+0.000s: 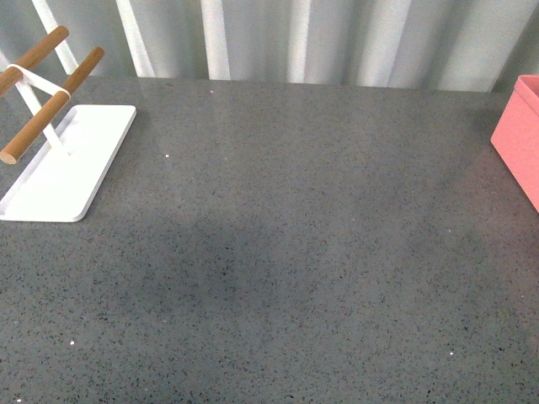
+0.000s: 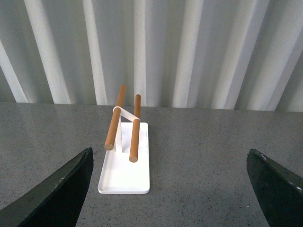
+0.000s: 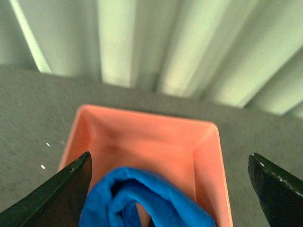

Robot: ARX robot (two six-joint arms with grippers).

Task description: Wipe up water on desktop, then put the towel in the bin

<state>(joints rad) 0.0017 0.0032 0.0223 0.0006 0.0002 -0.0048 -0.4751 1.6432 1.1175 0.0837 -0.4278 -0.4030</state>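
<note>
The speckled dark grey desktop (image 1: 278,252) fills the front view, and neither arm shows there. The pink bin (image 1: 518,135) is cut off by the right edge. In the right wrist view the bin (image 3: 156,137) is seen from above with the bright blue towel (image 3: 142,198) bunched in its near part, slightly blurred. My right gripper (image 3: 169,155) is open over the bin, its dark fingers wide on either side of the towel. My left gripper (image 2: 169,151) is open over bare desktop (image 2: 203,165) with nothing between its fingers.
A white rack with two wooden bars (image 1: 50,126) stands on its tray base at the far left; in the left wrist view the rack (image 2: 124,156) is ahead of the gripper. A corrugated pale wall (image 1: 337,38) runs along the desktop's back edge.
</note>
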